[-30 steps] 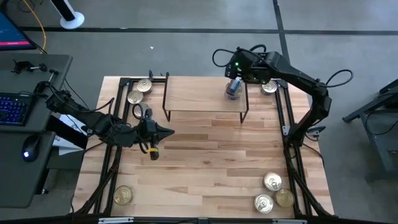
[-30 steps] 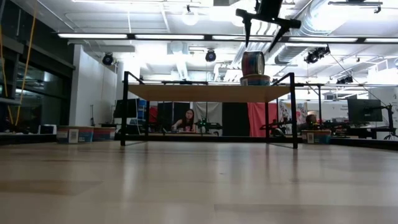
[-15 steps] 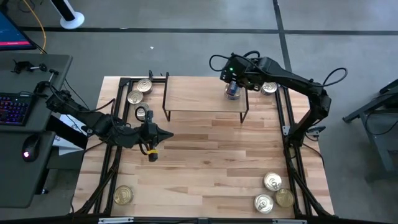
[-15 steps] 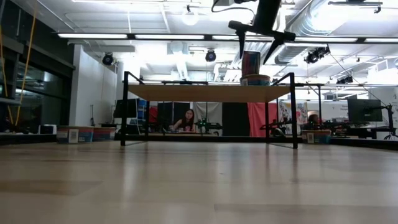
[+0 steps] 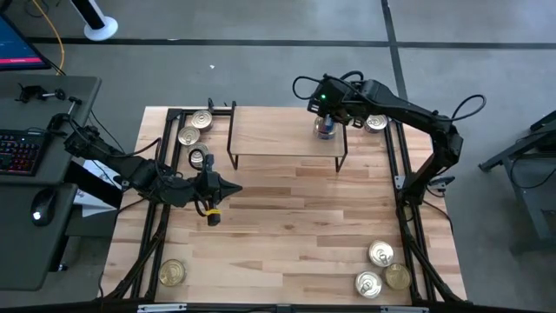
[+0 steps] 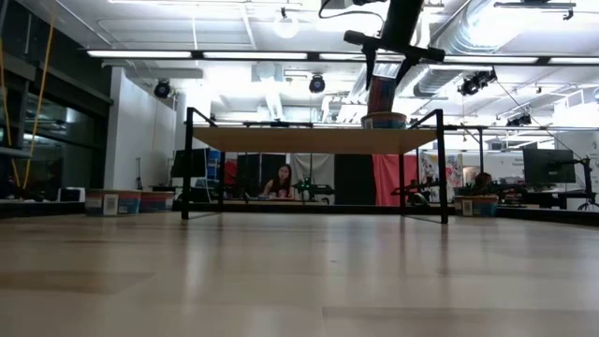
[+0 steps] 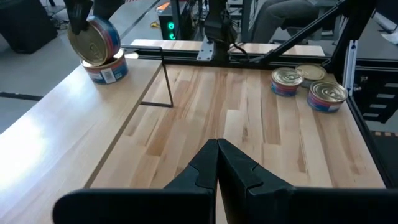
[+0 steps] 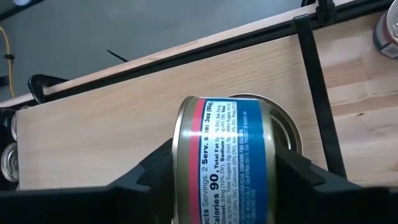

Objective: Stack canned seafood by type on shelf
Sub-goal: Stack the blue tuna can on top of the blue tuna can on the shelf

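One tin (image 8: 231, 163) stands on edge in the right gripper (image 8: 221, 180), over a flat tin (image 7: 106, 68) on the shelf (image 5: 278, 130), half hiding it; left gripper (image 7: 217, 163) pressed closed, empty

A keyboard (image 5: 19, 149) and mouse (image 5: 37, 209) sit on a desk (image 5: 52, 252) beside the table.

Blue-and-red label with white print on the gold-rimmed tin (image 8: 230, 168); pale wood shelf (image 8: 112, 118), black legs.
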